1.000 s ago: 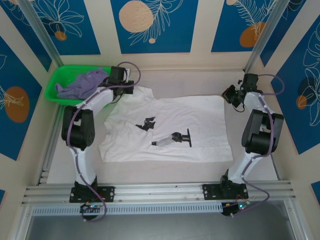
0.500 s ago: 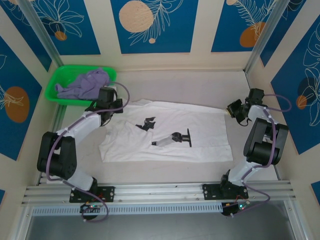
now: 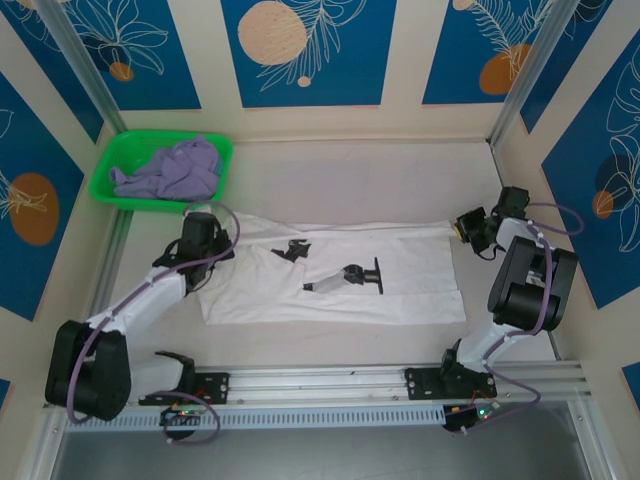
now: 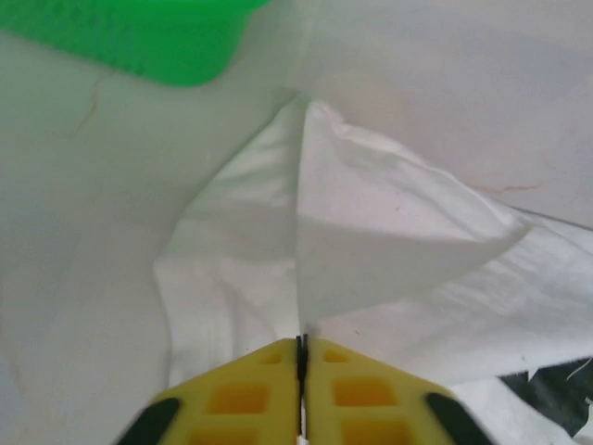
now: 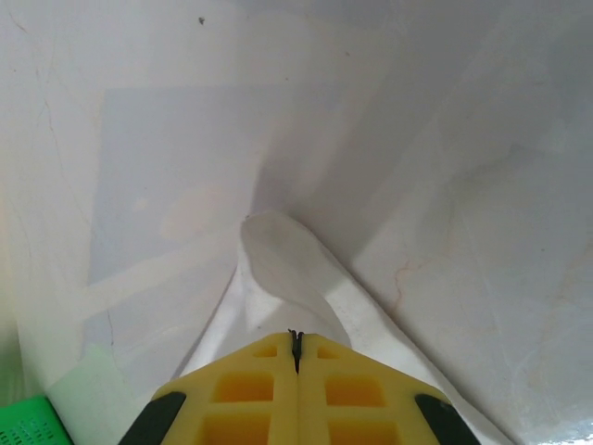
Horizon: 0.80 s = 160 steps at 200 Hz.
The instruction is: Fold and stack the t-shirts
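The white t-shirt (image 3: pixel 400 270) lies spread across the table with its black-and-grey print (image 3: pixel 345 275) facing up. Its far edge is pulled taut in a straight line between my two grippers. My left gripper (image 3: pixel 213 244) is at the shirt's left end. In the left wrist view its yellow fingers (image 4: pixel 241 394) are pressed together on a raised fold of white cloth (image 4: pixel 371 250). My right gripper (image 3: pixel 463 226) holds the right end, and there too the fingers (image 5: pixel 357 394) are pinched on a white corner (image 5: pixel 287 269). The lavender t-shirt (image 3: pixel 170 167) lies crumpled in the basket.
The green basket (image 3: pixel 120 190) stands at the back left corner, just beyond my left gripper, and its edge shows in the left wrist view (image 4: pixel 157 46). An aluminium rail (image 3: pixel 320 385) runs along the near edge. Bare tabletop (image 3: pixel 360 180) lies behind the shirt.
Both grippers have come toward the near side, drawing the white shirt's far edge with them. The shirt now looks shorter front to back. The left arm has swung down and left.
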Available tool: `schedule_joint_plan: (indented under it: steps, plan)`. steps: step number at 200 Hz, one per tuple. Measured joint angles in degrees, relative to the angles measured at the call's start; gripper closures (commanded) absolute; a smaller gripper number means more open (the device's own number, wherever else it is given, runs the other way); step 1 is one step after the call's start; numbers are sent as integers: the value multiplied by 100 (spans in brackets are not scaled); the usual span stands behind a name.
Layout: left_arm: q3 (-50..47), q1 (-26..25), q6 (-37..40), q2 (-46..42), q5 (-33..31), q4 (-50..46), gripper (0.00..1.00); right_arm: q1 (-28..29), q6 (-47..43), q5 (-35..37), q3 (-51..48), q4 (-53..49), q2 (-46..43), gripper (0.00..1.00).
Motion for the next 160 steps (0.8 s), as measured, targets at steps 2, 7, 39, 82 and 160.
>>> schedule_joint_plan:
  steps: [2,7,39,82,160]
  plan:
    - [-26,0,-11,-48,-31,-22,66,-9,22,-4,-11,4,-2,83]
    - [-120,0,-118,-203,-133,-105,61,-42,68,-22,-57,31,-17,77]
    - [-328,2,-741,-1340,-981,-649,42,-374,518,-162,-627,308,-354,61]
    - [0,2,-850,-1296,-903,-647,39,-529,944,-188,-1320,721,-1239,52]
    - [3541,-293,-166,2992,494,-1432,59,1401,-37,-164,765,28,238,73]
